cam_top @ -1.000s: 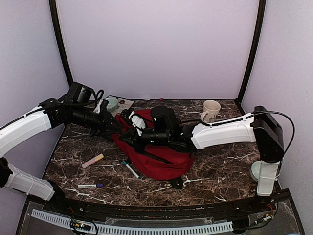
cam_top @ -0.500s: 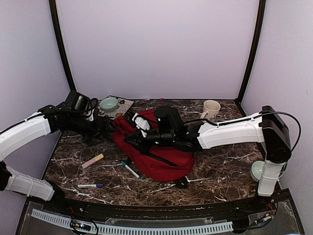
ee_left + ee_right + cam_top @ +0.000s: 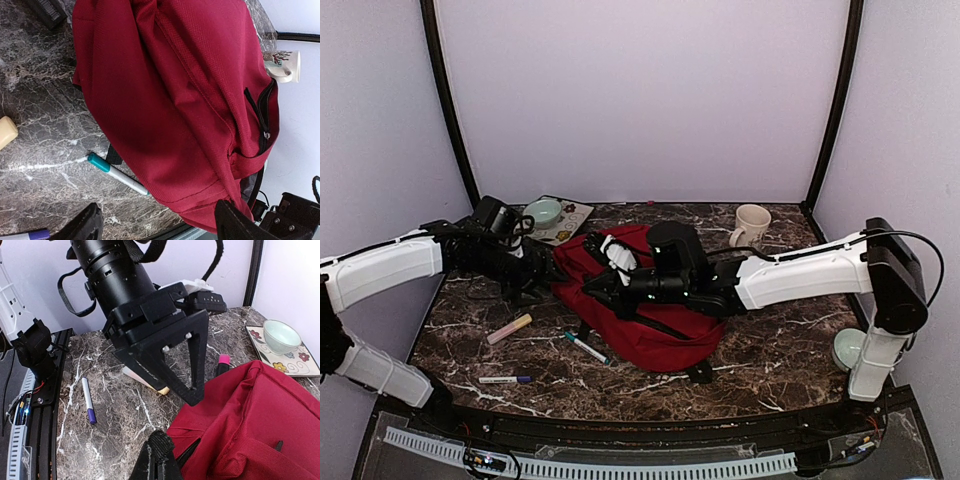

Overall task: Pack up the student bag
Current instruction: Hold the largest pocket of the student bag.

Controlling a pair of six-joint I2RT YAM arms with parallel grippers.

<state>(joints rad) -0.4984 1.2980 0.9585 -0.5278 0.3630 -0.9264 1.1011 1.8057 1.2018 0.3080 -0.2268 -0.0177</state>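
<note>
Both claws work the bag's left end on the table: my right claw is clamped on its edge, while my left claw hangs spread just beside it, nearer the teal marker.

Cannot see the middle of the student bag from above, covered there by the right arm, nor its upper end in the left wrist view, cropped at 12 o'clock. Cannot make out, in that same view, more than a stub of the purple-capped marker at 7 o'clock, a corner of the cream stick at 9 o'clock, or enough of the pale patterned object behind the bag at 2 o'clock to name it. Cannot tell what, if anything, the right gripper pinches, cut off at 6 o'clock of its own view.
</note>
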